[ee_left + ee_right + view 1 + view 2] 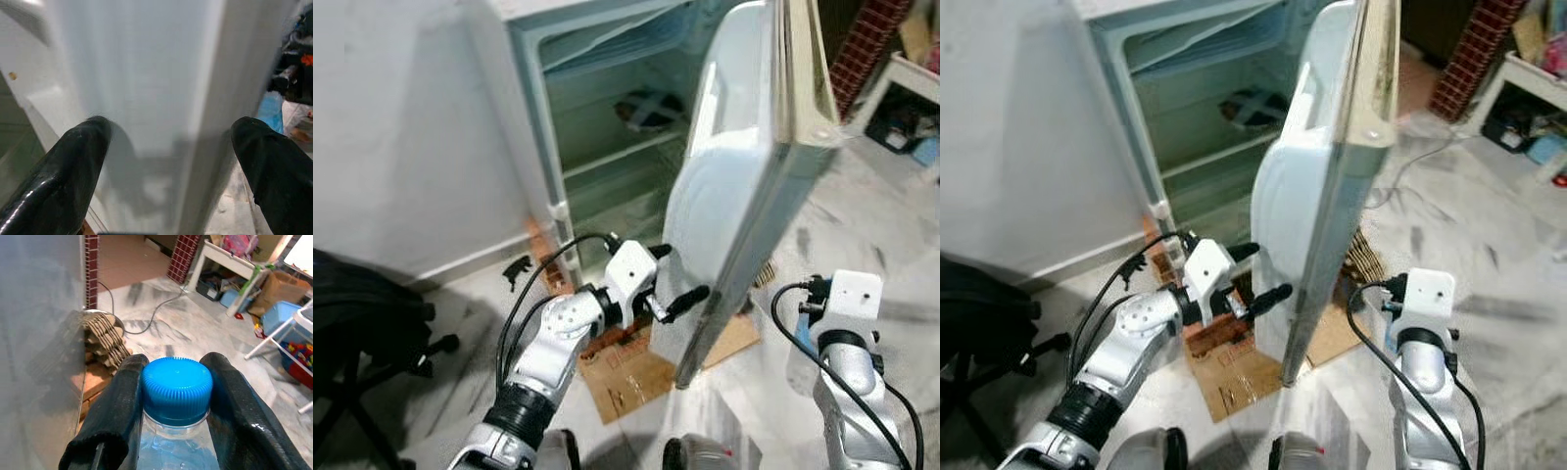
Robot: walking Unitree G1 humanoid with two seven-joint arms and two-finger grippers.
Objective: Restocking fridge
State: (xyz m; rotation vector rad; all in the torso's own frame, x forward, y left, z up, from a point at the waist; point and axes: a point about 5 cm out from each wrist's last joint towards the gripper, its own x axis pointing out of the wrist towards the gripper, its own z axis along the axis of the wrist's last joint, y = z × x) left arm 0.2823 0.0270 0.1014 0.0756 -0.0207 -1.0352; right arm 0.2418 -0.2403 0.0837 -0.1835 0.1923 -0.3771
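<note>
Spreading 2 fingers against the open fridge door [724, 186], left gripper [677, 282], right gripper [171, 431] clamped on blue-capped bottle [177, 387]

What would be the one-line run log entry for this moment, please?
left gripper: open, at fridge door edge | right gripper: shut on bottle | fridge: open | stage: bottle not yet inside

blue ribbed cap [177, 388], white fridge door [734, 186].
</note>
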